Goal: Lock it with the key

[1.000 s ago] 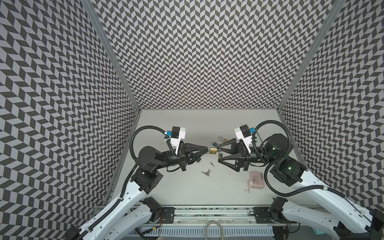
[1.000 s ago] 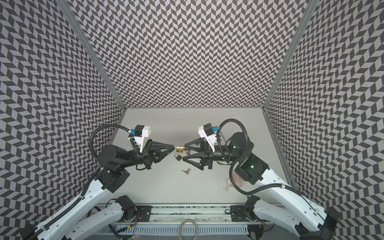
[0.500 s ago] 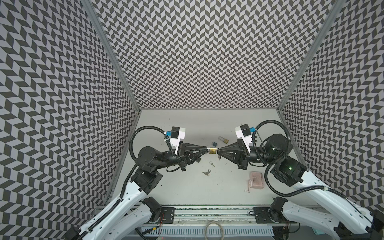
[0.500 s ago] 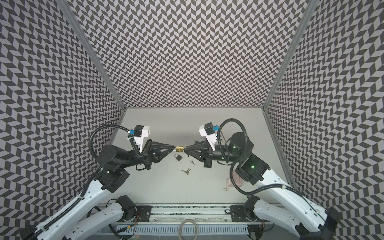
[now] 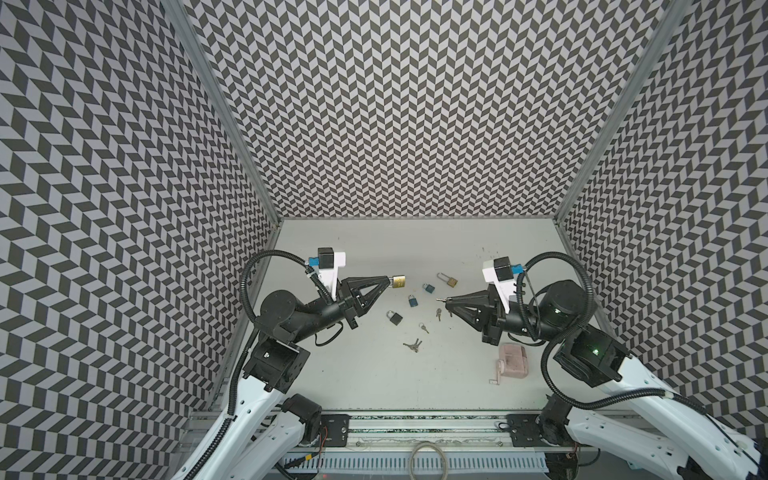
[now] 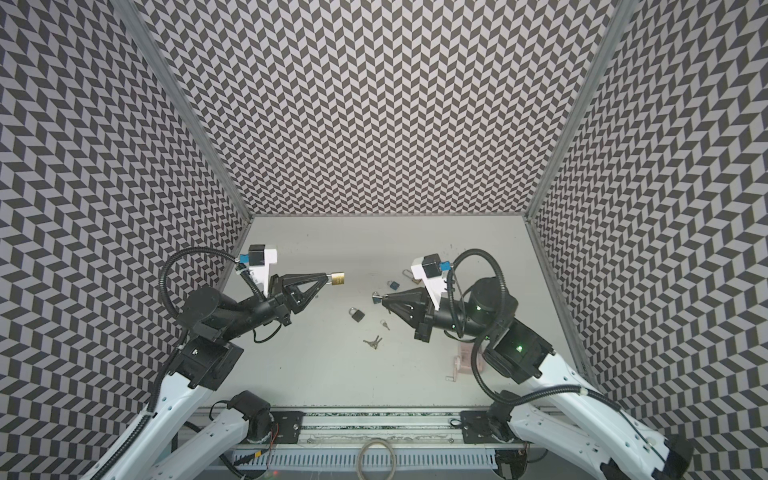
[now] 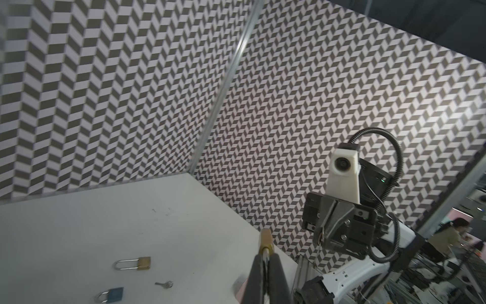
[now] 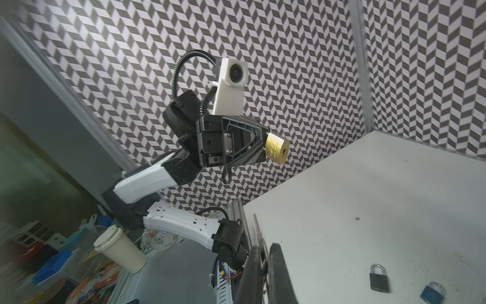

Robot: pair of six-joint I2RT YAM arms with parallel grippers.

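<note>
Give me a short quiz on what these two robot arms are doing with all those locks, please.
1. True or false: the left fingers hold the brass padlock by its shackle, up off the table.
2. How many blue padlocks lie on the table? A: none. B: two. C: five.
3. In one word: what small metal thing do the shut right fingers pinch at their tips?

Key
1. True.
2. B.
3. A key, apart from the brass padlock.
</note>
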